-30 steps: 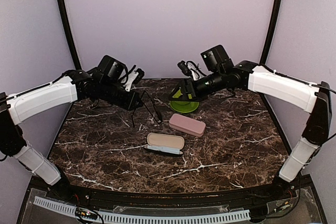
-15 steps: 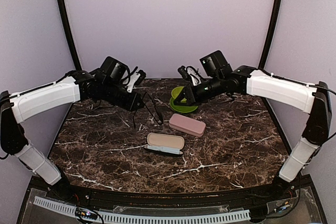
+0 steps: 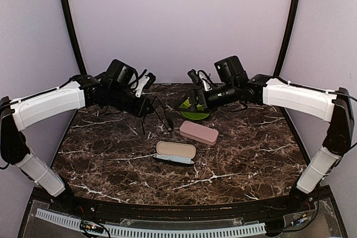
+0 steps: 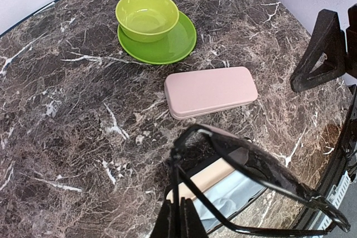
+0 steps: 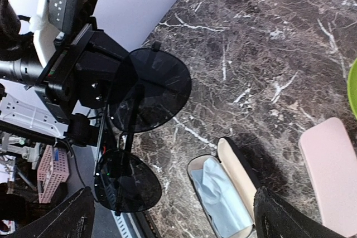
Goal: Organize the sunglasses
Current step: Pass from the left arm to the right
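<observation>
Sunglasses (image 5: 149, 90) in left claw (image 4: 178, 219), lenses rightward

Open case (image 3: 175, 150) nearest, closed case (image 3: 198, 132) just behind it, bowl (image 4: 147, 16) on plate (image 4: 179, 40) farther back, sunglasses (image 5: 149, 90) left

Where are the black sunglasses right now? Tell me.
The black sunglasses are held off the table in the shut left gripper, left of centre in the top view, behind and left of the open case and the pink case.
</observation>
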`<state>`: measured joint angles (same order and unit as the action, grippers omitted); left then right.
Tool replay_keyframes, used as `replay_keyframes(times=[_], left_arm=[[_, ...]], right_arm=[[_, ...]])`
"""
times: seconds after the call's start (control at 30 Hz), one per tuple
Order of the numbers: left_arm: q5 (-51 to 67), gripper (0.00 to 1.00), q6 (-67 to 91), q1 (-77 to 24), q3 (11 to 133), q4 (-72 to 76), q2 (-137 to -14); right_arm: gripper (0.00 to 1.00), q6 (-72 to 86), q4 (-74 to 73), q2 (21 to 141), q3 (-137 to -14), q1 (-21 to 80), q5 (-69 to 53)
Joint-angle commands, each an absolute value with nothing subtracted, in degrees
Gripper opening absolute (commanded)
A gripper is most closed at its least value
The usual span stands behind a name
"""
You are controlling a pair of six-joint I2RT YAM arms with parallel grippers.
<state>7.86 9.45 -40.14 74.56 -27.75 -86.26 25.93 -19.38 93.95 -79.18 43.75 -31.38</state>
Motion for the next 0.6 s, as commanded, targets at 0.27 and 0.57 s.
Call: replay_keyframes(times=[0.27, 0.57], left_arm=[[7.47, 0.0, 8.31, -41.35, 76.43, -27.53, -86.67], [6.94, 0.0, 9.23, -42.08, 78.79, -30.51, -88.09]], right_arm=[[0.99, 36.4, -3.45, 96.1, -76.13, 46.12, -40.96], [0.98, 37.65, -1.5, 98.91, -75.26, 48.28, -40.5]])
